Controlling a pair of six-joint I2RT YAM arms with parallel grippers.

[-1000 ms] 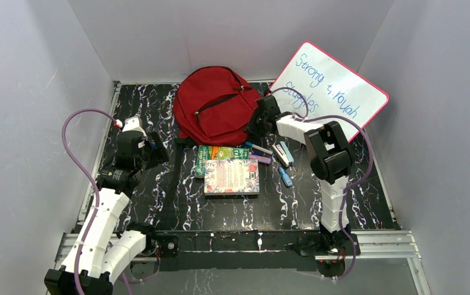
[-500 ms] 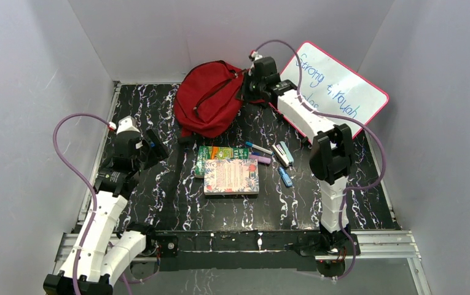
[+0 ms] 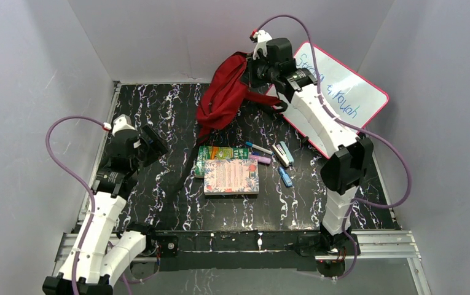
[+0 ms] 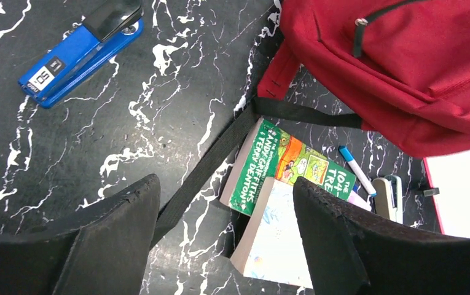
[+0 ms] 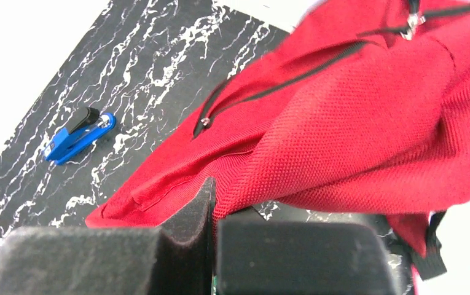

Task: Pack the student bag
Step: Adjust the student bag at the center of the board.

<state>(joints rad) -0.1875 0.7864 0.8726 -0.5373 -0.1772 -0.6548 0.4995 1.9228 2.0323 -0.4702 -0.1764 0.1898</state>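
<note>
Student bag, hanging slantwise from right pincer

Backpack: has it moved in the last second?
Yes. The right gripper has pulled the backpack up toward the back wall, away from the books, which stayed put.

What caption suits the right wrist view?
Right gripper shut on the bag, a stapler on the table beyond.
</note>
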